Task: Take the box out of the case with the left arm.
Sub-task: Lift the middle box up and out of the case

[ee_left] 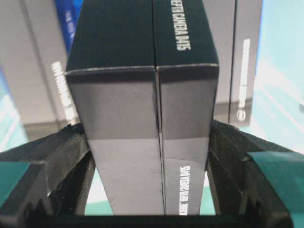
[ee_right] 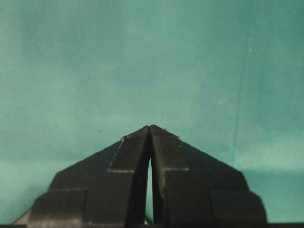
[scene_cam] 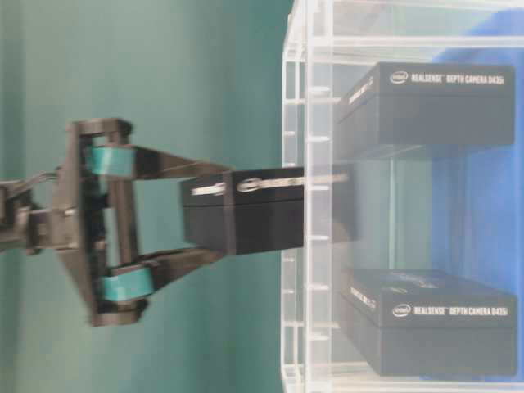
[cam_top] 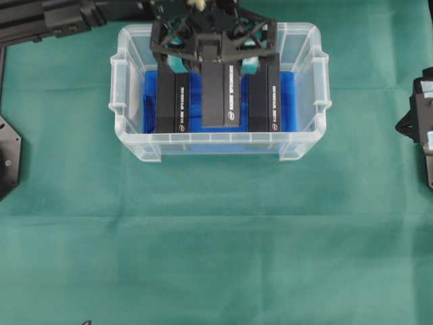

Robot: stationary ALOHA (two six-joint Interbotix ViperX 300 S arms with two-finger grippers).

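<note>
Middle box [ee_left: 142, 118] fills the left wrist view, pinched between the left pincer [scene_cam: 214, 219] fingers [ee_left: 61, 166] at its end. Side view: box sticks partway out over the case [cam_top: 135, 145] rim, far end within the walls. Two more black boxes, one [cam_top: 172, 101] on each side [cam_top: 265, 101] of the pincer, sit down on the blue lining [cam_top: 287, 101]. Right pincer [ee_right: 150, 130] pressed together, holding nothing, over green cloth [ee_right: 71, 71] on the counter, well apart from the case.
</note>
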